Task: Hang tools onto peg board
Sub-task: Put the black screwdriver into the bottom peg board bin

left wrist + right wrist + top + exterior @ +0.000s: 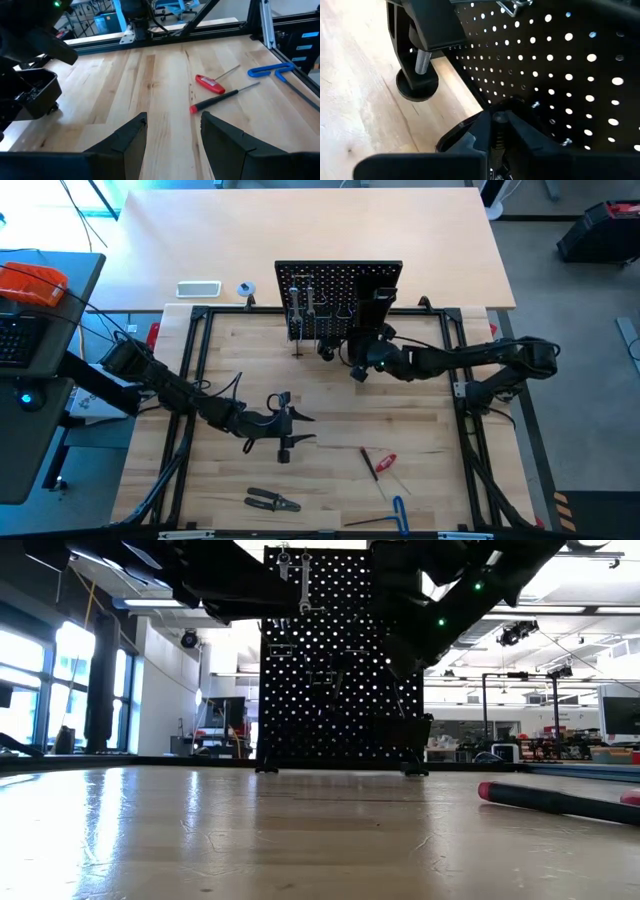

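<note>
The black peg board (340,295) stands upright at the table's far middle, with two silver wrenches (302,305) hanging from its hooks. My right gripper (335,345) is just in front of the board's face, shut at the black bin on the board's lower right (422,45). My left gripper (290,430) is open and empty over the table's middle. A red-handled screwdriver (385,463), a blue-handled hex key (400,510) and black-handled pliers (272,500) lie flat on the near part of the table. My right gripper has its two fingertips shut over the black bin, not on the C-clamp (496,135). The clamp's jaw, screw and round pad (417,86) are clear of the fingers, close to the board's holes. I cannot tell whether the pad touches the table.
A black frame of rails (195,380) runs around the wooden work area. A second thin, dark-shafted screwdriver (225,96) lies beside the red-handled one. A small white case (198,288) and a tape roll (245,288) lie behind the board's left.
</note>
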### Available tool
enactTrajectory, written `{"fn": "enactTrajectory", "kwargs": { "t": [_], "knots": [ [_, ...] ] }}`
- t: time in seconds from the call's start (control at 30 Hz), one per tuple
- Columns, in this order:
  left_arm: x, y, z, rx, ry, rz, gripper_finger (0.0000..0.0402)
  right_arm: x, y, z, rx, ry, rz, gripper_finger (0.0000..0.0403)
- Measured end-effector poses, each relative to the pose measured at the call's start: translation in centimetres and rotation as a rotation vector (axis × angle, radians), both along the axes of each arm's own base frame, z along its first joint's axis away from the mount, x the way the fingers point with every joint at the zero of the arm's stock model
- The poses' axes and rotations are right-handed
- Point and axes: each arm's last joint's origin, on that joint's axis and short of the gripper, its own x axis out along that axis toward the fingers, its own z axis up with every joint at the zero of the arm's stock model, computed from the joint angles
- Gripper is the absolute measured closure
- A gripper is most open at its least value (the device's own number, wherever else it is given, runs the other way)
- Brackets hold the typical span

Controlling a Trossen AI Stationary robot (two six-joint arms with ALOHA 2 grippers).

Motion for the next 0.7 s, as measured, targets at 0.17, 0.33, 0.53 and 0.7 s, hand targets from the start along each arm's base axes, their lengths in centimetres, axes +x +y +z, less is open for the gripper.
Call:
{"fn": "enactTrajectory", "kwargs": {
  "t": [0.17, 0.33, 0.53, 0.7],
  "knots": [
    [0.0, 0.0, 0.0, 0.0, -0.001, 0.001, 0.0229, -0.1, -0.9, -0.2, 0.06, -0.013, 0.008, 0.0377],
    [0.0, 0.0, 0.0, 0.0, -0.001, 0.001, 0.0229, -0.3, -1.6, -0.3, 0.083, -0.019, -0.017, 0.0376],
    [0.0, 0.0, 0.0, -0.007, -0.001, 0.003, 0.0229, -0.5, -2.2, -0.4, 0.14, -0.034, 0.004, 0.0349],
    [0.0, 0.0, 0.0, -0.008, -0.001, 0.003, 0.0229, -0.5, -2.2, -0.4, 0.144, -0.034, 0.009, 0.0311]
  ]
}}
